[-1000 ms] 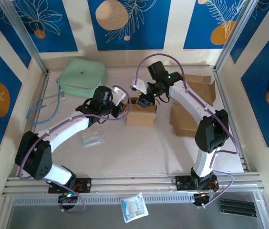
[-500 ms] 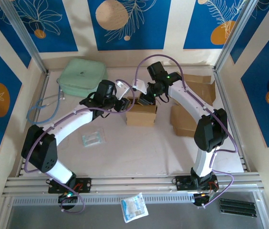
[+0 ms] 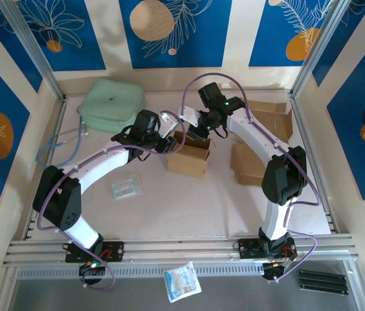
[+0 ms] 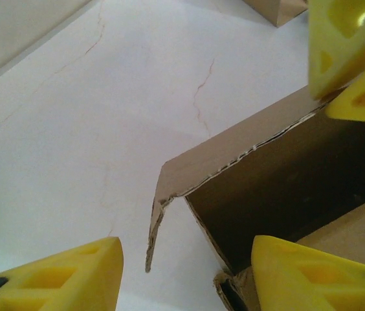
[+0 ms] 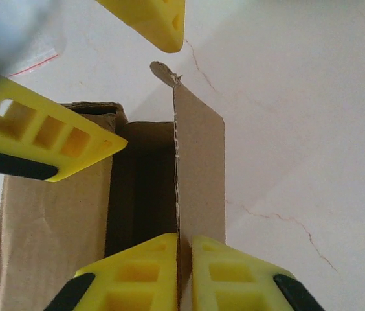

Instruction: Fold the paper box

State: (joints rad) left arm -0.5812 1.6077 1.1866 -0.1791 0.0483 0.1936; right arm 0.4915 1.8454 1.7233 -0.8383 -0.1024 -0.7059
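While the cardboard box point(image 3: 188, 159) sits open-topped in the middle of the surface point(image 3: 169, 207), you have the right gripper point(image 5: 184, 256) pinched tight on the edge of a side flap point(image 5: 199, 155) at its far right. Your left gripper point(image 4: 186, 259) hangs partly spread over the box's far left corner. One finger is outside the wall and one over the opening, gripping nothing.

The left gripper point(image 4: 186, 249) and right gripper point(image 5: 184, 249) crowd the far rim of the paper box point(image 3: 188, 159), leaving little room there. Its near side is bare table point(image 3: 195, 207). Flat cardboard sheets point(image 3: 250, 162) block the right, and a green pouch point(image 3: 112, 103) blocks the far left.
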